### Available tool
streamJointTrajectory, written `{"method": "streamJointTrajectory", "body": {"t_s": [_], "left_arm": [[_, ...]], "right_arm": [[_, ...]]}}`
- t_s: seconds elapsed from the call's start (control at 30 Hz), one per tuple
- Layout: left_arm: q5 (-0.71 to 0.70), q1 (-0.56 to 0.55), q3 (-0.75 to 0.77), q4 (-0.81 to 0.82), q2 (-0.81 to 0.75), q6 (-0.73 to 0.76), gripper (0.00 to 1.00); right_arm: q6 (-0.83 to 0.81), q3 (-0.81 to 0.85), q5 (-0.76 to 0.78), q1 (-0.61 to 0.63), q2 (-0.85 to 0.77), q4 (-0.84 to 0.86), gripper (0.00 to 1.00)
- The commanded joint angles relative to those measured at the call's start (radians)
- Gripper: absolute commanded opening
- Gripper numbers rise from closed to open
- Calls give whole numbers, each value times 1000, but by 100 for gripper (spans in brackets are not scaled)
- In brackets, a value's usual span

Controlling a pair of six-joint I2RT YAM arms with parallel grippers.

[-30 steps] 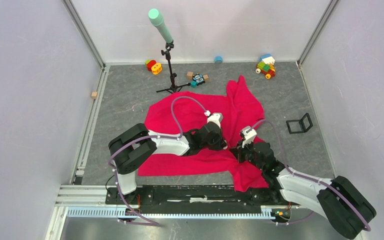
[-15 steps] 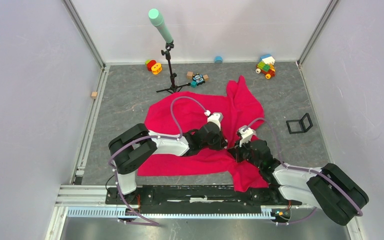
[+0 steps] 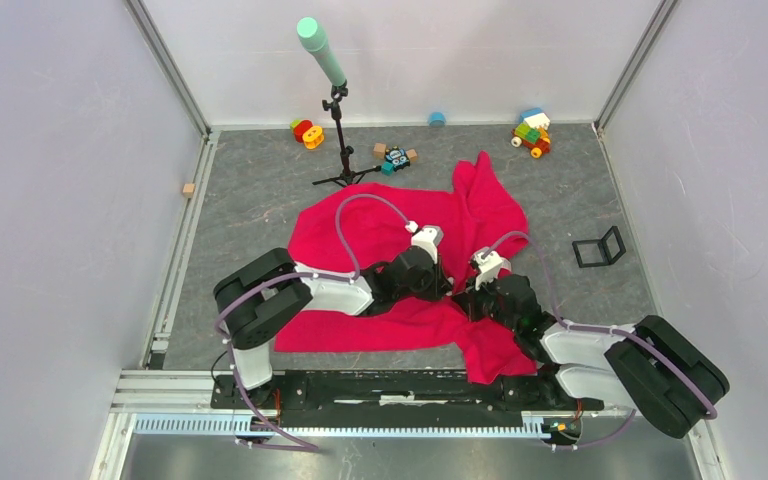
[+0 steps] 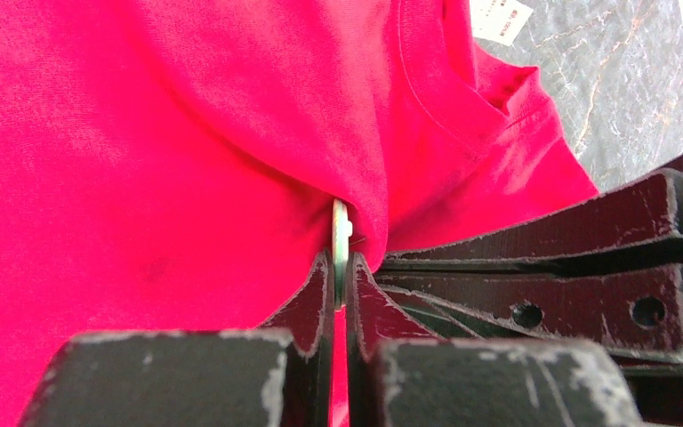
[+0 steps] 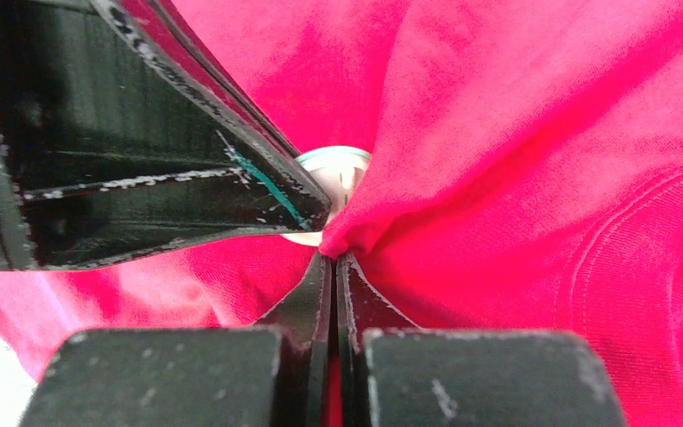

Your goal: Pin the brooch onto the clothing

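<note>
The red-pink T-shirt (image 3: 390,230) lies spread on the grey table, and fills the left wrist view (image 4: 160,133) and the right wrist view (image 5: 534,133). My left gripper (image 4: 340,267) is shut on the brooch (image 4: 341,240), held edge-on against a fold of the shirt. In the right wrist view the brooch (image 5: 333,165) shows its pale back behind the left finger (image 5: 187,178). My right gripper (image 5: 332,260) is shut on a pinch of shirt right beside the brooch. In the top view both grippers, left (image 3: 448,285) and right (image 3: 467,296), meet at the shirt's middle front.
A stand with a green-tipped pole (image 3: 338,150) stands behind the shirt. Toy blocks (image 3: 533,132), a red-yellow toy (image 3: 307,132) and small cubes (image 3: 393,156) lie along the back. A black bracket (image 3: 600,247) sits at right. The shirt's white label (image 4: 500,18) lies by the collar.
My right arm has shifted a little, keeping its gripper beside the left gripper over the shirt. The left arm has barely moved.
</note>
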Motion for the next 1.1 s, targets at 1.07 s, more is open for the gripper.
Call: {"method": "streamJointTrajectory", "body": {"t_s": [1.07], "left_arm": [[-344, -88, 359, -659, 43, 230, 2]], "right_arm": [[17, -103, 59, 0, -185, -69, 0]]}}
